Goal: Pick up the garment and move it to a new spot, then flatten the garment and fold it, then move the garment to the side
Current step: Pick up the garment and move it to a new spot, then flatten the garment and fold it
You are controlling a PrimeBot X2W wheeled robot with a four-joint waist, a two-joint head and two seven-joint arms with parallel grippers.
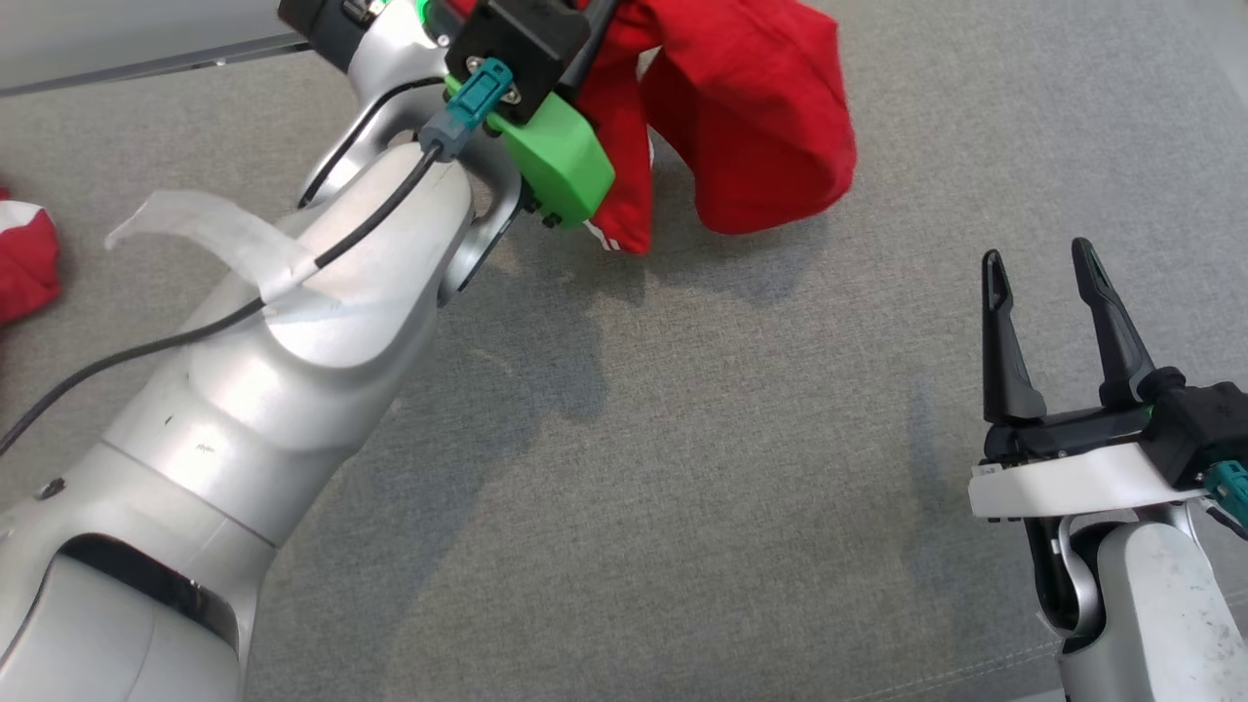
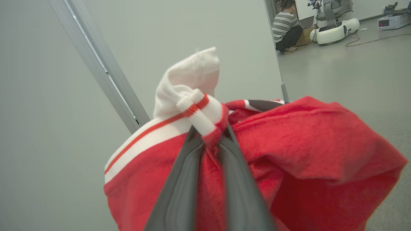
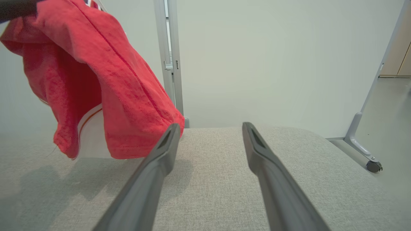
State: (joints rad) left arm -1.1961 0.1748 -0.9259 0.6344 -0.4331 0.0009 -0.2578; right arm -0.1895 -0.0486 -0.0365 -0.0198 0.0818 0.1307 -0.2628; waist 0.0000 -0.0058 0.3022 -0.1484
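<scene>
One step underway: left pincer [image 2: 210, 134] pinches the red garment [image 2: 305, 154] above the tabletop [image 1: 682, 487]; right pincer [image 1: 1037, 252] spread; flattening, folding remain.

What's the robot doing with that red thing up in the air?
The robot's left gripper is pinched shut on a red garment with white striped trim, holding it bunched up above the grey cushioned surface. Its shadow falls on the fabric below. The right gripper is open and holds nothing, off to the right of the garment. It has not been laid out or folded yet. Another bit of red cloth lies at the far left.
</scene>
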